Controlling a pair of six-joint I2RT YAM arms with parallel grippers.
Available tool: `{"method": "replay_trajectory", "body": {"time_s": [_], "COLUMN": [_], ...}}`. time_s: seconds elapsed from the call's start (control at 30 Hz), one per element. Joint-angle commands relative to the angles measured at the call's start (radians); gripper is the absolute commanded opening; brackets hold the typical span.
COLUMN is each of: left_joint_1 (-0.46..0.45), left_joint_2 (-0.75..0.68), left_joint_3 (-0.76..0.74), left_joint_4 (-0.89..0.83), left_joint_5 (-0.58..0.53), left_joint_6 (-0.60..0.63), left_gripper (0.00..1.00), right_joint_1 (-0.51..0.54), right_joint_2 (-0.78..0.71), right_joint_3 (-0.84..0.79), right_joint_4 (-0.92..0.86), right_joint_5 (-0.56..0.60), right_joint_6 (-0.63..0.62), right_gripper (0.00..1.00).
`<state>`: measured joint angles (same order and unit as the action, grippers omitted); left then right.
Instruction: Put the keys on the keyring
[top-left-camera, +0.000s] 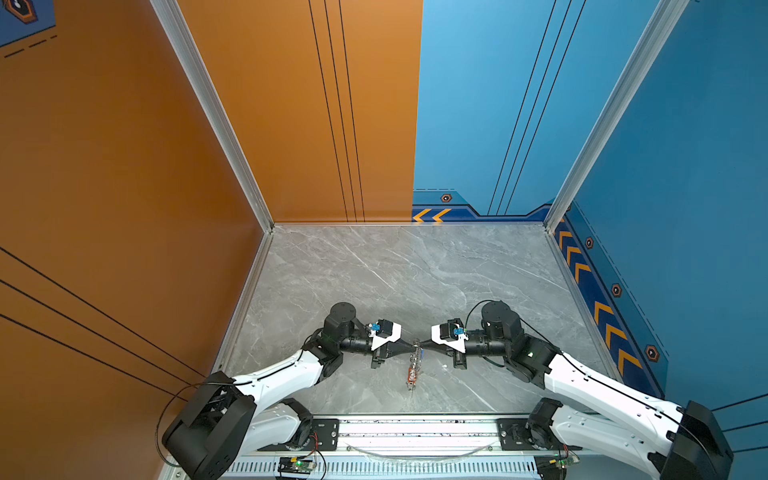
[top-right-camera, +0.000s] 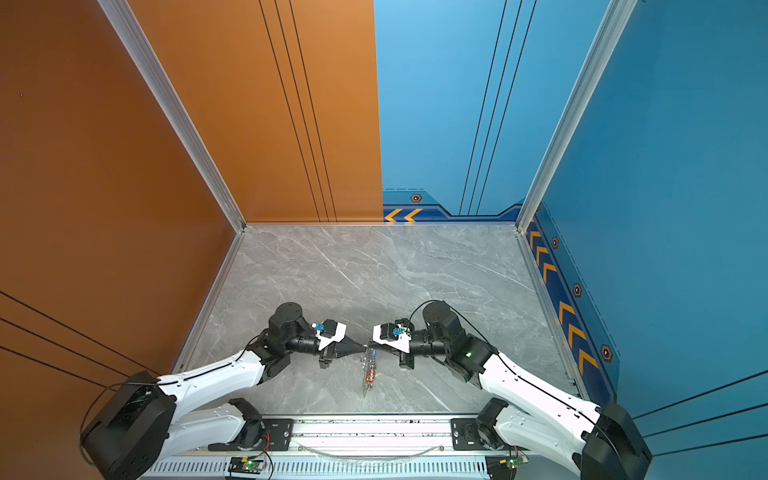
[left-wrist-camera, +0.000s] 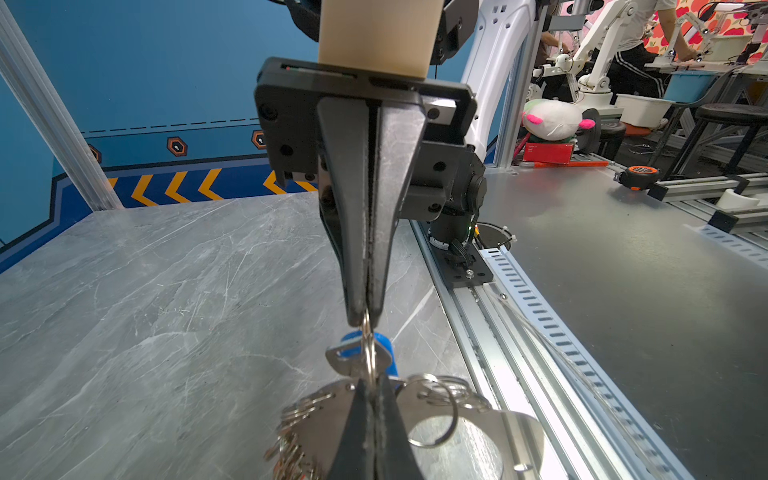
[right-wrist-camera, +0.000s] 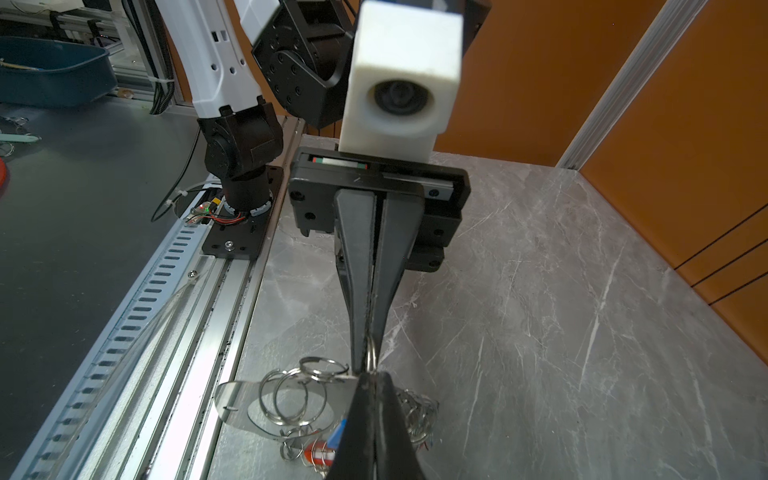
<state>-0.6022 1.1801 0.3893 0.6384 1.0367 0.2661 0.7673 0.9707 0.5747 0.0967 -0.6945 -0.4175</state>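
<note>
Your left gripper (top-left-camera: 411, 346) and right gripper (top-left-camera: 421, 345) both pinch one split ring (left-wrist-camera: 367, 351). One blue-tagged key (left-wrist-camera: 338, 360), and one keyring (top-left-camera: 413, 369) trailing toward 6 o'clock. Marble table (top-left-camera: 374, 270), orange wall (top-left-camera: 291, 104), blue wall (top-left-camera: 478, 104).

Keyring (top-left-camera: 414, 365) over table (top-left-camera: 374, 270), behind rail (top-left-camera: 415, 428)

Open desk (top-left-camera: 395, 270) lies all round the keyring (top-left-camera: 412, 368); the left hand (top-left-camera: 412, 346) and right hand (top-left-camera: 420, 345) meet tip to tip above its far end, barring passage there.

Tip to tip, the left gripper (left-wrist-camera: 371, 381) and right gripper (left-wrist-camera: 365, 321) both pinch one split ring (left-wrist-camera: 368, 349) carrying a blue-tagged key (left-wrist-camera: 340, 360), by the keyring (left-wrist-camera: 517, 430).
</note>
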Motion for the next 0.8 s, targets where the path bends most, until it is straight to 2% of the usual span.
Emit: {"method": "replay_trajectory", "body": {"time_s": [0.0, 0.43, 0.77], "left_joint_1": [-0.011, -0.011, -0.011], "left_joint_2": [-0.005, -0.015, -0.019], "left_joint_3": [0.006, 0.002, 0.001], "left_joint_4": [-0.002, -0.003, -0.002], "left_joint_5": [-0.021, -0.023, -0.004], "left_joint_6": [0.008, 0.008, 0.007], "left_gripper": [0.0, 0.0, 0.0], "right_joint_1": [-0.009, -0.019, -0.046], "right_joint_2": [-0.031, -0.028, 0.0], "right_joint_3": [0.006, -0.016, -0.023], "right_joint_4": [0.086, 0.1, 0.096], "right_joint_5": [-0.003, 0.001, -0.1], "right_joint_6": [0.049, 0.049, 0.039], "right_gripper": [0.0, 0.0, 0.0]}}
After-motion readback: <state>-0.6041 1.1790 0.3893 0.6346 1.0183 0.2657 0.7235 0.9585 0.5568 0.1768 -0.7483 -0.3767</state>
